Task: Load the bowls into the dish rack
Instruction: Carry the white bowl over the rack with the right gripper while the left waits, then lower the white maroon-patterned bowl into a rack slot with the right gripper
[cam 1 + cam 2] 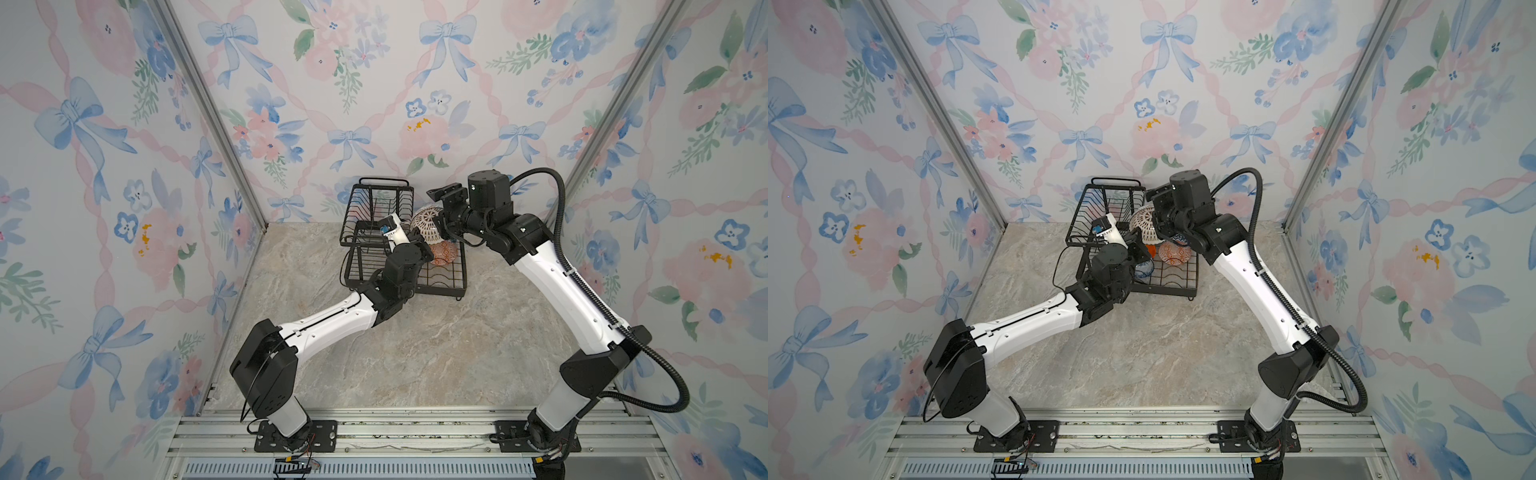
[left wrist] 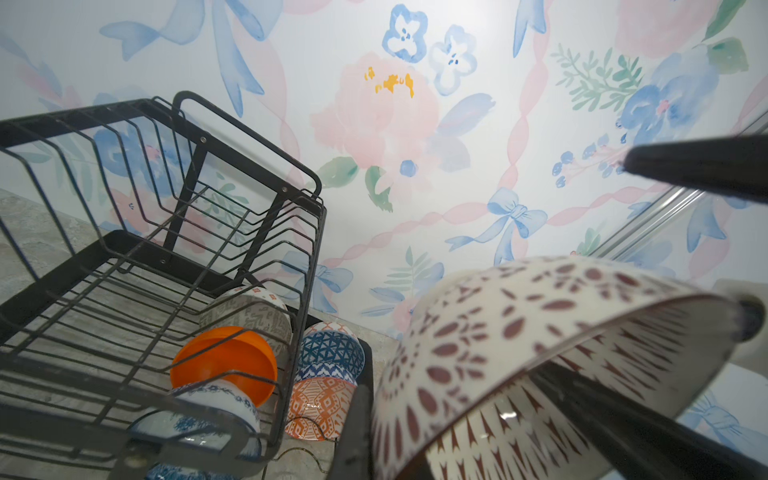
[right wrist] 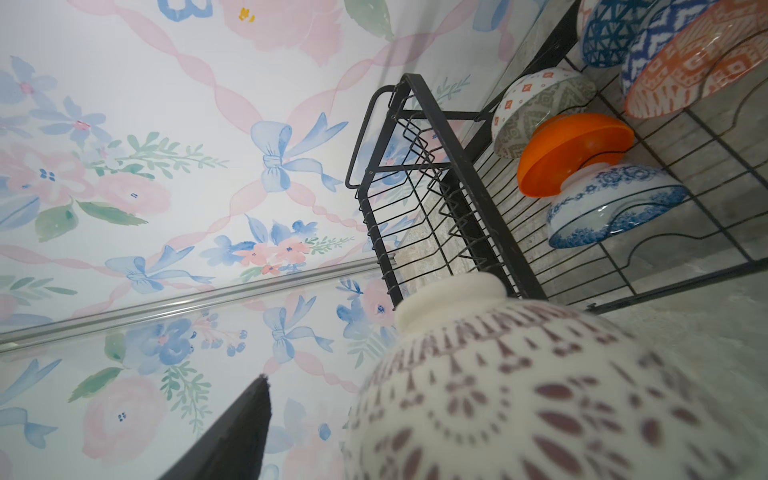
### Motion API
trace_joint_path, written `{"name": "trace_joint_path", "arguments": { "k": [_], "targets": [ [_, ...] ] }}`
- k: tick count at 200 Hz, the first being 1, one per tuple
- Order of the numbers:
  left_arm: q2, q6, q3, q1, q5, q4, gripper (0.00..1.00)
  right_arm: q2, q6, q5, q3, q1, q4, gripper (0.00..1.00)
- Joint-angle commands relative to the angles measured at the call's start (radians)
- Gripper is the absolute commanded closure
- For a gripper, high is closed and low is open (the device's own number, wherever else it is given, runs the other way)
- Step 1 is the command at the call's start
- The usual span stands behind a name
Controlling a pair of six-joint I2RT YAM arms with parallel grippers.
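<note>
Indoors, marbled tabletop [image 1: 415,353], floral-bow wallpaper [image 1: 332,83], dish rack [image 1: 382,181]

I can read no text, number or brand anywhere from here. A small blue patch [image 1: 384,229] on the left arm [image 1: 328,326] and a white mark [image 1: 522,229] on the right arm [image 1: 557,282] are too small to make out.

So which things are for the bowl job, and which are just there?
For the job: black rack; white-and-red bowl, held up; already racked: plain orange bowl, blue-flower bowl, green-pattern bowl, blue-triangle bowl, orange-pattern bowl.
Just there: flowery walls; marble table.
</note>
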Motion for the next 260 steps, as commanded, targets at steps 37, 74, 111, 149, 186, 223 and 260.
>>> {"name": "trace_joint_path", "arguments": {
  "k": [37,74,111,149,186,223,260],
  "targets": [
    [-0.043,0.040,-0.032,-0.018,-0.105,0.090,1.00,0.020,0.030,0.057,0.038,0.006,0.001,0.52],
    [-0.049,0.056,-0.033,-0.019,-0.111,0.089,1.00,0.003,0.058,0.045,-0.024,0.006,0.035,0.78],
    [-0.057,0.067,-0.039,-0.025,-0.107,0.088,1.00,-0.030,0.061,0.033,-0.084,0.008,0.079,0.97],
    [-0.075,0.069,-0.068,-0.030,-0.108,0.088,0.96,-0.055,0.066,0.033,-0.142,0.012,0.125,1.00],
    [-0.092,0.063,-0.093,-0.032,-0.113,0.088,0.87,-0.044,0.058,0.020,-0.141,0.018,0.158,1.00],
    [-0.107,0.059,-0.118,-0.032,-0.113,0.088,0.75,-0.037,0.022,0.026,-0.110,0.025,0.114,1.00],
    [-0.114,0.035,-0.138,-0.031,-0.088,0.085,0.56,-0.053,-0.012,0.054,-0.123,0.025,0.133,1.00]
  ]
}}
